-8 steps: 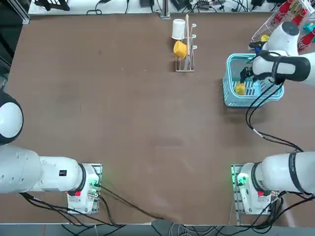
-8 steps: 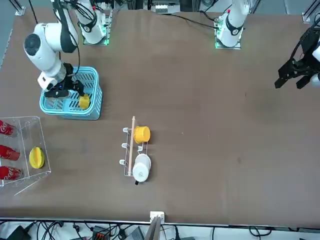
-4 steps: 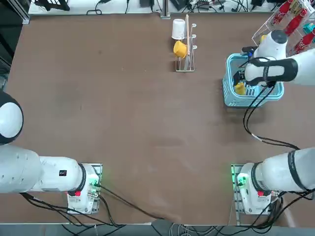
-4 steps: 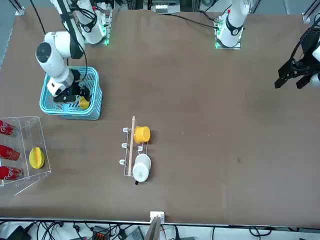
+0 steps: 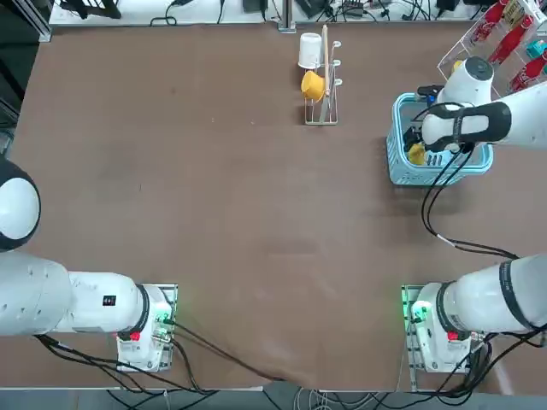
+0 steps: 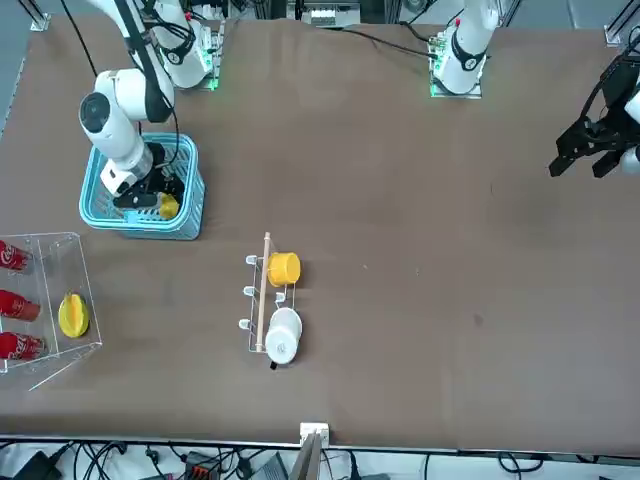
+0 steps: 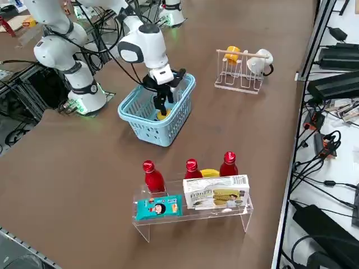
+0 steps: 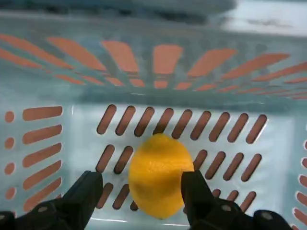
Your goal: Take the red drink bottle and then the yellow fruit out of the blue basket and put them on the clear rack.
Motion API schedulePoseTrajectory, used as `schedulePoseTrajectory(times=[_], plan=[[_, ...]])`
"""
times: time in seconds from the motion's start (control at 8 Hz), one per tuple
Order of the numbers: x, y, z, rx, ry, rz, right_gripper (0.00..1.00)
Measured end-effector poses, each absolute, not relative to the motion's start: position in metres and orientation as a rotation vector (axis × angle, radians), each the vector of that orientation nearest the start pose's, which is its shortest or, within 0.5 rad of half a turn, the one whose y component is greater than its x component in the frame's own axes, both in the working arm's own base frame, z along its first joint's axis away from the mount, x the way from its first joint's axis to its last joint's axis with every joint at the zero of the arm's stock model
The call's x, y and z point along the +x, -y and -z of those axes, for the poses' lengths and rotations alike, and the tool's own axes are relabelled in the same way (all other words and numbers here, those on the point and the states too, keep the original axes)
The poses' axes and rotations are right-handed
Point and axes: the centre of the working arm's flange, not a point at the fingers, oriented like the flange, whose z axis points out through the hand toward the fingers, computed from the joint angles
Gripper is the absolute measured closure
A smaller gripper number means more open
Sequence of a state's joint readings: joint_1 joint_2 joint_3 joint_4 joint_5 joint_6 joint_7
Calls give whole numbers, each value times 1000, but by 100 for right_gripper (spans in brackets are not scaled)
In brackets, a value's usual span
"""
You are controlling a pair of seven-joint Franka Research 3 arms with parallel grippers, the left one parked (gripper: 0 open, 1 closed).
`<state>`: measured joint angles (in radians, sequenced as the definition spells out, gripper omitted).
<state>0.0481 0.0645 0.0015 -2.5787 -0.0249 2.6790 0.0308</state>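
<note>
The small round yellow fruit (image 8: 160,175) lies on the slotted floor of the light-blue basket (image 8: 158,57), near one wall. My right gripper (image 8: 141,182) is lowered inside the basket and open, one finger on each side of the fruit, with no firm contact to be seen. From overhead the fruit (image 5: 416,155) peeks out beside the wrist, inside the basket (image 5: 397,175). Three red bottles (image 7: 192,168) stand on the clear rack (image 7: 190,216); I cannot tell which is the task's red drink bottle. Nothing else shows in the basket.
A larger yellow fruit (image 7: 210,173) sits on the rack behind two flat packets (image 7: 216,196). A metal peg stand (image 5: 323,102) holding a yellow-orange cup (image 5: 313,84) and a white cup (image 5: 309,49) stands left of the basket. The arm's cable (image 5: 444,222) trails over the table.
My right arm has gone down into the basket, ending around the yellow fruit. The fingers stayed open. The fruit has not moved.
</note>
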Motion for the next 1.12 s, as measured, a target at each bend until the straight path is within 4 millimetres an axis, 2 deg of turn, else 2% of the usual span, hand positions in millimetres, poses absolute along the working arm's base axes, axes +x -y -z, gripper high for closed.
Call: schedulePoseTrajectory(times=[0.62, 1.12], plan=[[454, -20, -229, -3148, 57, 104, 0], [452, -20, -218, -3149, 55, 77, 0]])
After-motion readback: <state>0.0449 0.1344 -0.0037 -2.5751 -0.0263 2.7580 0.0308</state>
